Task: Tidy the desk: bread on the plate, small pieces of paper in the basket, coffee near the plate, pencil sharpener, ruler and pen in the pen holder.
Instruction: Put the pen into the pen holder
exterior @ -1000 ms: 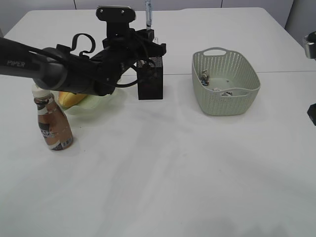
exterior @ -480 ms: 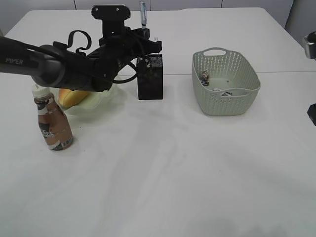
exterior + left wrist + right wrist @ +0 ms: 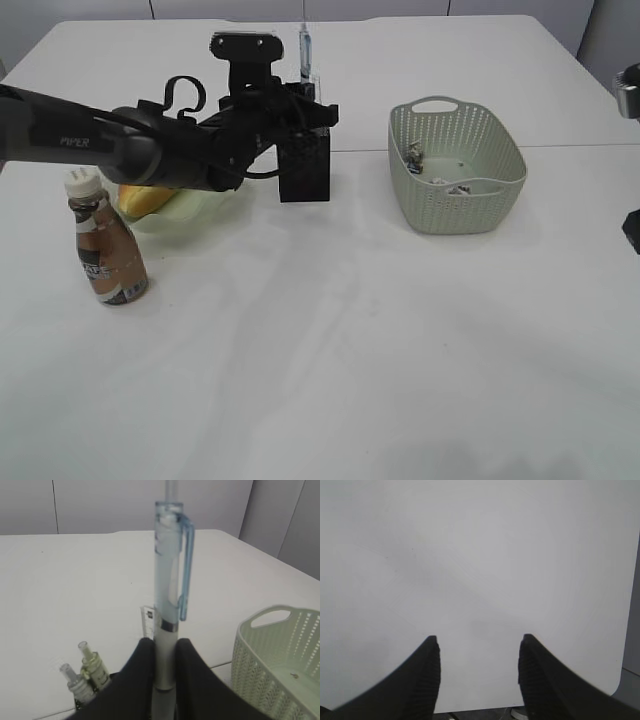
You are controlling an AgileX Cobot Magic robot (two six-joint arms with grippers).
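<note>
My left claw [image 3: 165, 672] pinched the pen [image 3: 166, 600] low on its barrel, upright over the pen holder [image 3: 304, 165]; light, stiff, slippery plastic. Right claw [image 3: 479, 672] hung open, empty.

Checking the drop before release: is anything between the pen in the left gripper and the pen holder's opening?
Nothing visible blocks it. The left gripper holds the pen upright above the pen holder; the ruler already stands inside, beside the pen's path.
</note>
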